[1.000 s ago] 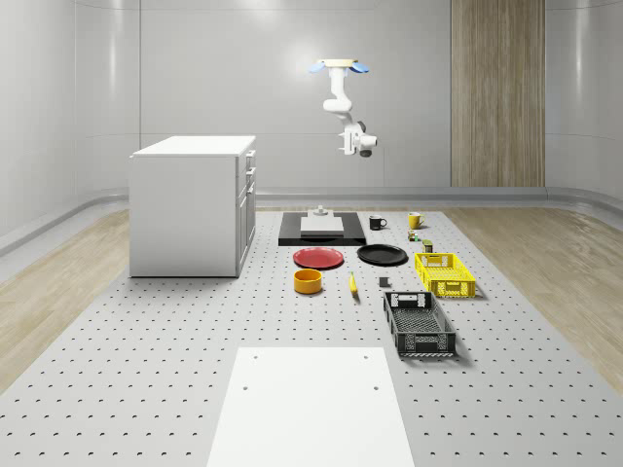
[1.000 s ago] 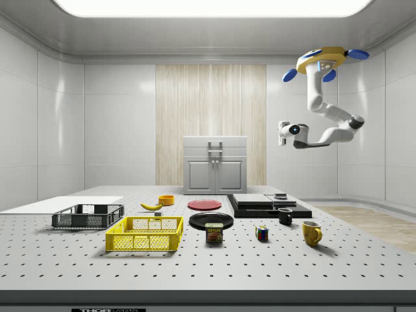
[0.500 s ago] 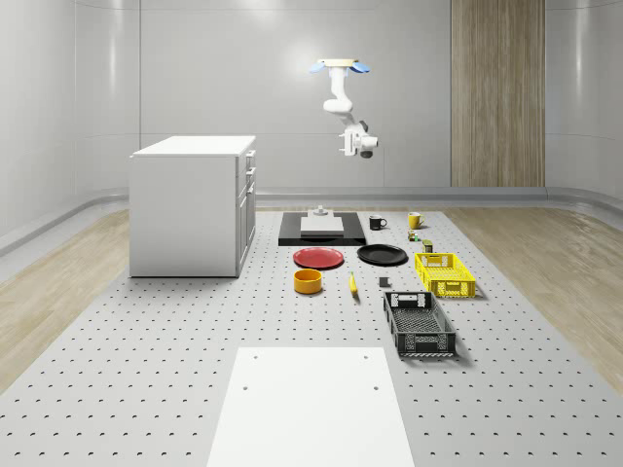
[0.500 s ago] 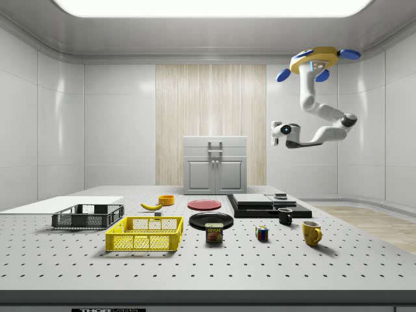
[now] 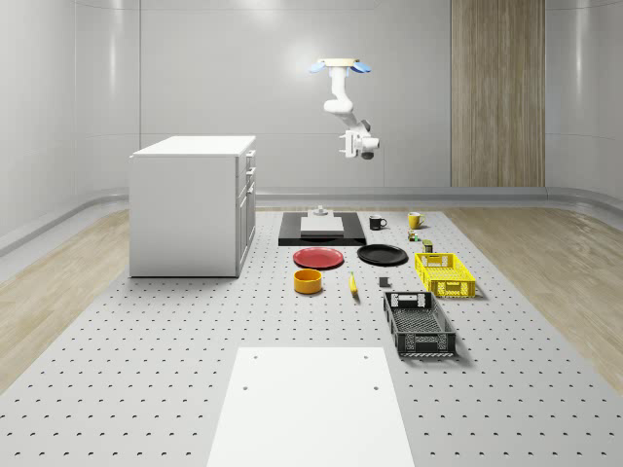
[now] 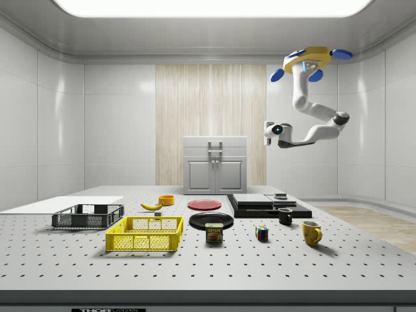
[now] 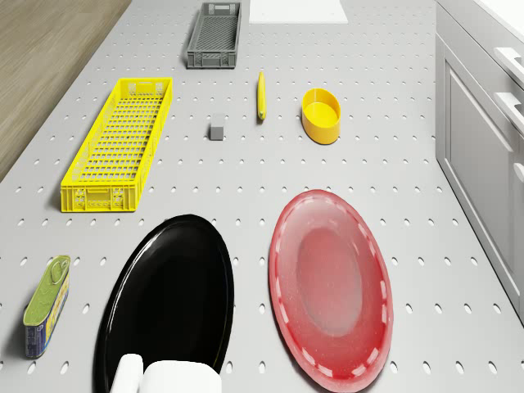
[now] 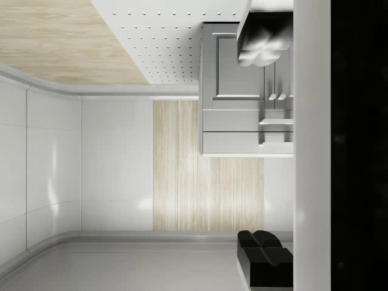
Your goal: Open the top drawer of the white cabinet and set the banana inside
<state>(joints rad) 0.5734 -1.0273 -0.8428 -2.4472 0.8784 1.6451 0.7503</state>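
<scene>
The drone (image 6: 311, 57) hovers high, arm bent, claw (image 6: 267, 130) open and empty.

White cabinet (image 5: 193, 204) drawers shut; yellow banana (image 5: 352, 284) on table beside orange bowl (image 5: 309, 281).

Glossy red plate (image 7: 332, 286) and black plate (image 7: 168, 299) gleamed; the perforated table (image 7: 246, 176) looked matt grey, the cabinet (image 5: 190, 209) smooth white.

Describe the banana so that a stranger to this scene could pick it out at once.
Start at the white cabinet on the whole-scene view's left and look to the perforated table in front of its drawers. Past the red plate sits a yellow bowl; the banana lies just to that bowl's right, before the black crate. It is the slim yellow curved piece, lying flat.
</scene>
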